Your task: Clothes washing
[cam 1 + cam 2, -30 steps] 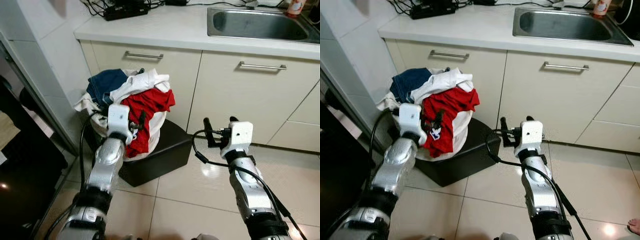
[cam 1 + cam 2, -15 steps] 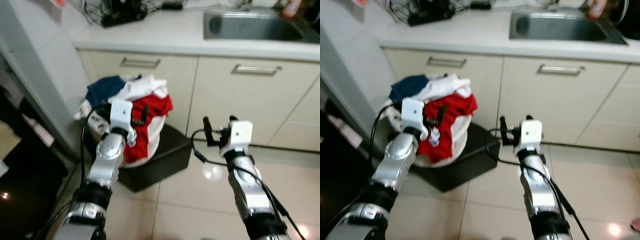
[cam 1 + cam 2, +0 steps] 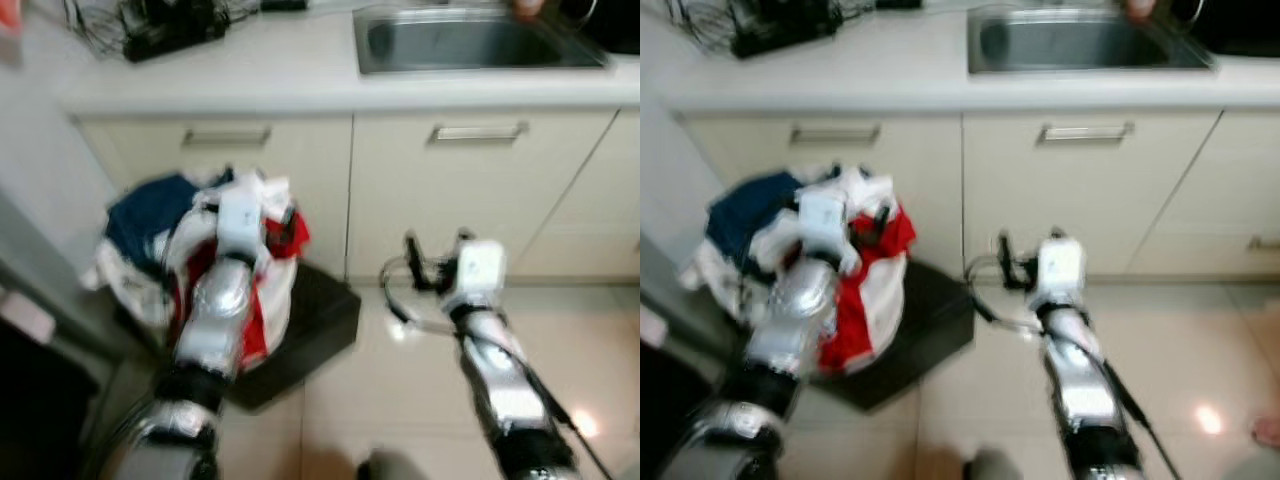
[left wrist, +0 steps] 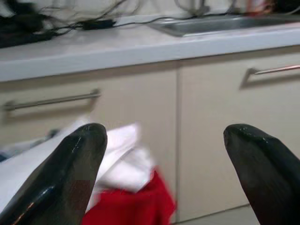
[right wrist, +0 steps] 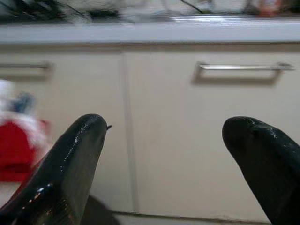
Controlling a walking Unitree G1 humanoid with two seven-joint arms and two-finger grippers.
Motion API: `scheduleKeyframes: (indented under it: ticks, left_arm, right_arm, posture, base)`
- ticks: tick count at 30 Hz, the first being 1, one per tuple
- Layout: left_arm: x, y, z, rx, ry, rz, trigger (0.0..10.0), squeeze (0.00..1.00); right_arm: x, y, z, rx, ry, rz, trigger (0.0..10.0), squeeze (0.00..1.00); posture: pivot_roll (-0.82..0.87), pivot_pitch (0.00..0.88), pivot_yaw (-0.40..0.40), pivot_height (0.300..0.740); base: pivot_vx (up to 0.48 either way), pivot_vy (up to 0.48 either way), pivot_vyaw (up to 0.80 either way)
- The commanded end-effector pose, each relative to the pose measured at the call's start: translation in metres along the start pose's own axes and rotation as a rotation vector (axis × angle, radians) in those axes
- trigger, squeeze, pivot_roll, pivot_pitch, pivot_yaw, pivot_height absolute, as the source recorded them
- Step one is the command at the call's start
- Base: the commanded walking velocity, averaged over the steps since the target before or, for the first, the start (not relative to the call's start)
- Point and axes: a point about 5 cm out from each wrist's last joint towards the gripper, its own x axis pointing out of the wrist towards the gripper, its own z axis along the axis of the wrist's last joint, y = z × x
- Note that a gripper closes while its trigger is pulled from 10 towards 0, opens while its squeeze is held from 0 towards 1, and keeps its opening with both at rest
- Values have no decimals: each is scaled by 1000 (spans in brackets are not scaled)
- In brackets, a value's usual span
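- Cream cabinets point(image 3: 1080, 190) under a sink point(image 3: 1080, 40); heaped laundry basket point(image 3: 855, 300) on a dark box point(image 3: 930, 320)
- left gripper point(image 3: 262, 212) spread above the clothes point(image 3: 150, 215); right gripper point(image 3: 437, 255) spread, held over the floor point(image 3: 400, 400)

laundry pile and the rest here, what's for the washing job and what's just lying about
For the job:
laundry pile of red, white and blue clothes
left gripper, open, over the pile
right gripper, open, held apart over the floor

Just lying about:
sink
cables on the counter
dark box under the pile
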Motion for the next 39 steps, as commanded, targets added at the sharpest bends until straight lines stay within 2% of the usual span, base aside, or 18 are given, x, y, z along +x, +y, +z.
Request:
scheduleKeyframes:
  ticks: [1, 7, 10, 11, 13, 14, 18, 21, 22, 24, 25, 27, 28, 29, 32, 33, 35, 39]
  left_arm:
    - [-2, 18, 6, -2, -19, 57, 10000, 0]
    - [-1, 21, 14, 2, -53, 94, 10000, 0]
    - [5, 28, 27, 21, -72, 120, 10000, 0]
    - [11, 35, 53, 89, -145, 129, 10000, 0]
    - [17, 37, 75, 104, -203, 101, 10000, 0]
    - [19, 37, 82, 100, -215, 66, 10000, 1000]
    - [23, 37, 92, 131, -207, 10, 10000, 1000]
    - [30, 43, 83, 192, -97, -18, 10000, 1000]
    - [30, 43, 83, 192, -97, -18, 10000, 1000]
    - [31, 41, 74, 232, -12, -100, 10000, 1000]
    - [31, 41, 74, 232, -12, -100, 10000, 1000]
    - [30, 40, 65, 258, 66, -181, 10000, 1000]
    - [30, 40, 65, 258, 66, -181, 10000, 1000]
    - [28, 41, 50, 292, 161, -270, 10000, 1000]
    - [27, 40, 38, 324, 230, -351, 10000, 1000]
    - [27, 39, 37, 306, 239, -376, 10000, 1000]
    - [29, 36, 43, 212, 219, -398, 10000, 1000]
    - [27, 35, 51, 152, 219, -464, 10000, 1000]
  right_arm:
    - [4, 13, 6, 22, -31, 32, 10000, 0]
    - [2, 14, 6, 22, -30, 35, 10000, 0]
    - [1, 14, 6, 21, -29, 36, 10000, 0]
    - [-1, 13, 5, 20, -27, 36, 10000, 0]
    - [-3, 13, 4, 19, -25, 36, 10000, 0]
    - [-4, 13, 3, 19, -22, 36, 10000, 0]
    - [-5, 14, 2, 19, -17, 37, 10000, 0]
    - [-6, 13, 2, 23, -15, 21, 10000, 0]
    - [-6, 13, 2, 23, -15, 21, 10000, 0]
    - [-7, 13, 2, 23, -14, 23, 10000, 0]
    - [-7, 13, 2, 23, -14, 23, 10000, 0]
    - [-7, 14, 2, 24, -13, 28, 10000, 0]
    - [-7, 14, 2, 24, -13, 28, 10000, 0]
    - [-7, 15, 2, 24, -12, 35, 10000, 0]
    - [-8, 16, 1, 24, -9, 45, 10000, 0]
    - [-9, 16, 1, 24, -9, 47, 10000, 0]
    - [-10, 17, 1, 22, -8, 50, 10000, 0]
    - [-13, 15, -1, 20, -2, 43, 10000, 0]
  posture:
    - [-177, 0, 63, 740]
    - [-179, 0, 63, 740]
    - [-186, 0, 61, 740]
    - [-188, 0, 60, 740]
    - [-186, 0, 61, 740]
    - [-187, 0, 63, 740]
    - [-192, 0, 71, 740]
    - [-194, 0, 73, 740]
    - [-194, 0, 73, 740]
    - [-200, 0, 82, 740]
    - [-200, 0, 82, 740]
    - [-200, 0, 81, 740]
    - [-200, 0, 81, 740]
    - [-197, 0, 80, 740]
    - [-198, 0, 83, 740]
    - [-198, 0, 83, 740]
    - [-203, 0, 89, 740]
    - [-211, 0, 99, 740]
  base:
    - [461, 0, 0]
    - [464, 0, 0]
    - [0, 0, 0]
    - [0, 0, 0]
    - [0, 0, 0]
    - [0, 0, 0]
    - [0, 0, 0]
    - [0, 0, 0]
    - [0, 0, 0]
    - [0, 0, 0]
    - [0, 0, 0]
    - [0, 0, 0]
    - [0, 0, 0]
    - [0, 0, 0]
    - [0, 0, 0]
    - [0, 0, 0]
    - [0, 0, 0]
    - [0, 0, 0]
